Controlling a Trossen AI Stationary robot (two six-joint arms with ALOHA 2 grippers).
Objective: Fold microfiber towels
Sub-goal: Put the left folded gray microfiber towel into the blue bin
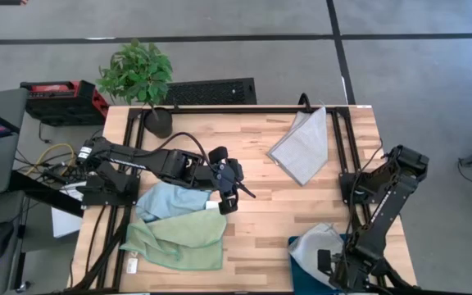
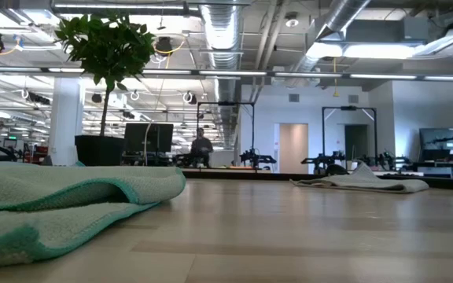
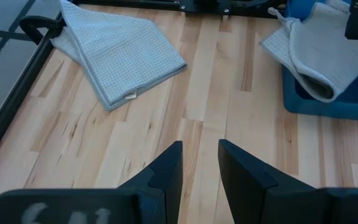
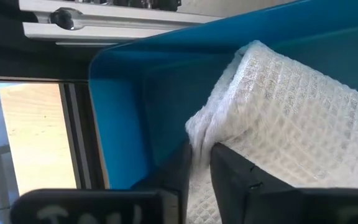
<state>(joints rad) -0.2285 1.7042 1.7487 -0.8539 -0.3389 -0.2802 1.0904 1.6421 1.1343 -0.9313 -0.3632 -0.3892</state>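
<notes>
We see a pale wooden plank table (image 1: 260,197) with a dark metal frame along its edges. On it, from the high view, a pale green towel (image 1: 179,242) lies in soft rumpled folds near the front left, and a light blue towel (image 1: 170,201) sits bunched just behind it, touching it. A light grey towel (image 1: 301,146) lies folded into a flat wedge near the back right. At the front right, a rigid teal bin (image 1: 297,246) holds a second grey towel (image 1: 318,246), draped over its rim.

The left wrist view gives us what the overhead cannot: the folded grey cloth has a fine waffle weave and a small tag at its hem, and the one in the bin hangs in thick loops over the smooth blue wall. The low view shows the green towel's fuzzy nap and its darker stitched edge.

The left gripper (image 3: 201,165) hovers above bare wood mid-table, fingers slightly apart with nothing between them. The right gripper (image 4: 201,168) is down in the bin, its fingers narrowly parted with the grey waffle cloth's edge in the gap; we cannot tell whether they are gripping it. A potted plant (image 1: 138,78) stands at the back left corner.
</notes>
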